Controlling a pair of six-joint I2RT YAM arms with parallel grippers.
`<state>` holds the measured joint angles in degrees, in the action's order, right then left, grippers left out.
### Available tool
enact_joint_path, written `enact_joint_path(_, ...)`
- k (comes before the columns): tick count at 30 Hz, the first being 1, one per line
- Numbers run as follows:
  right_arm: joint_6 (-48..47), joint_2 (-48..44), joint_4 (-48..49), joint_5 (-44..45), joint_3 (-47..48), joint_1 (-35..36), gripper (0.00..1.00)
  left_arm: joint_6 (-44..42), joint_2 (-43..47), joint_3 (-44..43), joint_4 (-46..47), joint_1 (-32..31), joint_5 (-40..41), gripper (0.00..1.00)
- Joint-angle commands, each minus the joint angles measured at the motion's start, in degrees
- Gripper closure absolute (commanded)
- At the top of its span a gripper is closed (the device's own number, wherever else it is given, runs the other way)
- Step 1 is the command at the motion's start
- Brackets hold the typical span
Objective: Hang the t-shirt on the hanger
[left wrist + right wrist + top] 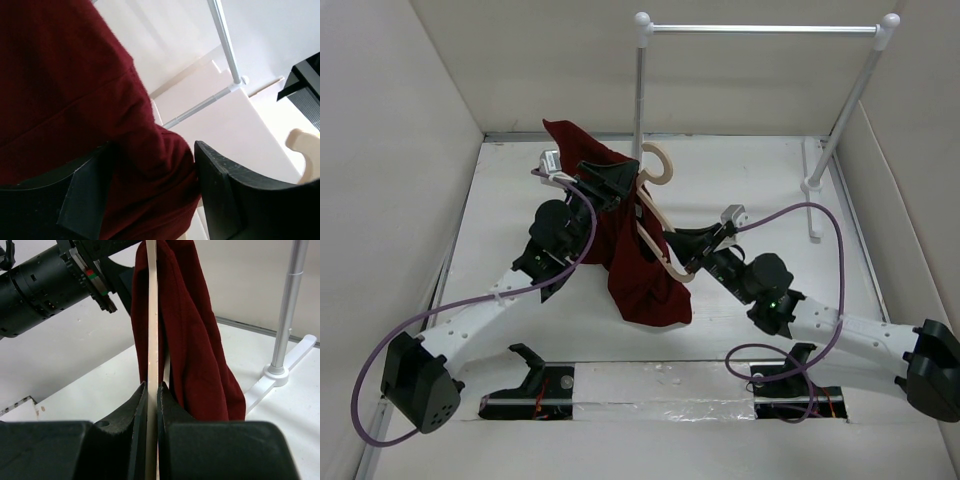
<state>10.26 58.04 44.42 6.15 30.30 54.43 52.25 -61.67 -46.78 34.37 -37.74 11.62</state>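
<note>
Mid-draping: the right gripper (151,388) is clamped on the hanger (151,315), and the t-shirt (632,255) is bunched over the hanger below its hook, between the left gripper's (152,150) parted jaws (grip unclear); next, work a hanger shoulder inside the cloth.

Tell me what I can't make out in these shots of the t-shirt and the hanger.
Top view: folds of the t-shirt cover part of the hanger, so whether its shoulders sit inside the neck is hidden.
Left wrist view: cloth bunches between the fingers of the left gripper; whether they pinch it is unclear.
Right wrist view: the top edge cuts off the hanger's hook; the right gripper hides its lower end.
</note>
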Motion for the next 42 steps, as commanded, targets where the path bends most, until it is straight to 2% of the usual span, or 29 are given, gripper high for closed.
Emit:
enact_joint_path(1, -0.2, 0.8, 8.1, -2.7, 2.4, 0.1, 1.0, 1.6, -0.2, 1.3, 7.0, 0.2, -0.4, 0.44)
enact_joint_path(5, 0.3, 1.9, 7.3, -3.3, 3.1, 0.1, 1.0, 1.0, 0.2, 2.5, 8.0, 0.2, -0.3, 0.56)
enact_joint_path(6, 0.4, 2.2, 7.3, -3.4, 3.1, 0.1, 1.0, 0.6, 0.5, 2.7, 8.0, 0.2, -0.3, 0.64)
enact_joint_path(8, 1.1, 2.9, 8.0, -3.6, 2.7, 0.1, 1.0, 0.2, 1.3, 3.4, 8.1, 0.2, -0.3, 0.7)
enact_joint_path(11, 2.0, 3.4, 8.1, -3.6, 2.7, 0.1, 1.0, -0.2, 2.8, 4.4, 8.2, 0.2, 0.2, 0.99)
enact_joint_path(15, 2.9, 3.3, 5.1, -4.0, 3.6, 0.7, 0.98, -1.2, 6.2, 6.0, 7.0, 0.2, 1.4, 1.0)
enact_joint_path(18, 3.0, 1.8, 1.2, -4.7, 4.5, 0.7, 0.75, -2.1, 7.7, 6.3, 6.4, 0.2, 1.9, 1.0)
enact_joint_path(19, 2.7, 1.4, -1.5, -4.9, 4.7, 0.7, 0.63, -2.4, 8.7, 6.0, 5.5, 0.2, 1.9, 1.0)
enact_joint_path(22, 2.4, -2.3, -4.0, -5.4, 2.8, 0.7, 0.44, -1.9, 10.2, 6.6, 5.7, 2.5, -0.5, 1.0)
enact_joint_path(25, 2.2, -7.4, -8.1, -4.5, 0.3, 0.7, 0.33, 1.4, 11.0, 7.9, 7.4, 6.8, -6.6, 1.0)
enact_joint_path(26, 2.1, -8.5, -9.6, -4.3, -0.3, 0.7, 0.33, 1.8, 11.1, 7.8, 7.4, 7.7, -8.2, 1.0)
enact_joint_path(27, 2.1, -9.6, -11.7, -4.2, -0.9, 0.7, 0.38, 2.6, 11.1, 7.9, 7.4, 8.3, -10.1, 1.0)
enact_joint_path(28, 2.1, -10.2, -11.9, -4.0, -2.8, 0.7, 0.7, 2.8, 11.4, 8.2, 7.7, 8.3, -10.4, 1.0)
enact_joint_path(29, 2.6, -10.9, -11.9, -3.1, -3.9, 0.7, 0.88, 3.1, 11.9, 8.8, 8.1, 8.3, -10.5, 1.0)
enact_joint_path(30, 3.0, -10.9, -11.6, -2.7, -5.2, 0.7, 1.0, 3.4, 12.0, 8.9, 8.4, 8.3, -11.2, 1.0)
enact_joint_path(35, 4.9, -7.3, -5.1, -3.2, -10.4, 0.7, 1.0, 4.9, 12.6, 7.4, 8.1, 8.3, -14.8, 1.0)
enact_joint_path(36, 4.7, -4.6, -4.4, -3.6, -10.4, 0.7, 0.98, 5.3, 12.9, 7.5, 8.3, 8.3, -15.6, 1.0)
enact_joint_path(37, 4.5, -3.3, -3.5, -4.0, -10.1, 0.7, 0.89, 5.6, 13.0, 7.4, 8.8, 8.3, -15.8, 1.0)
enact_joint_path(38, 4.3, -2.1, -3.1, -4.3, -9.5, 0.7, 0.86, 6.0, 12.9, 6.8, 8.7, 8.3, -16.4, 1.0)
enact_joint_path(42, 4.1, 3.3, 0.6, -5.5, -9.0, 0.7, 0.84, 6.2, 13.6, 5.6, 6.8, 8.3, -17.9, 1.0)
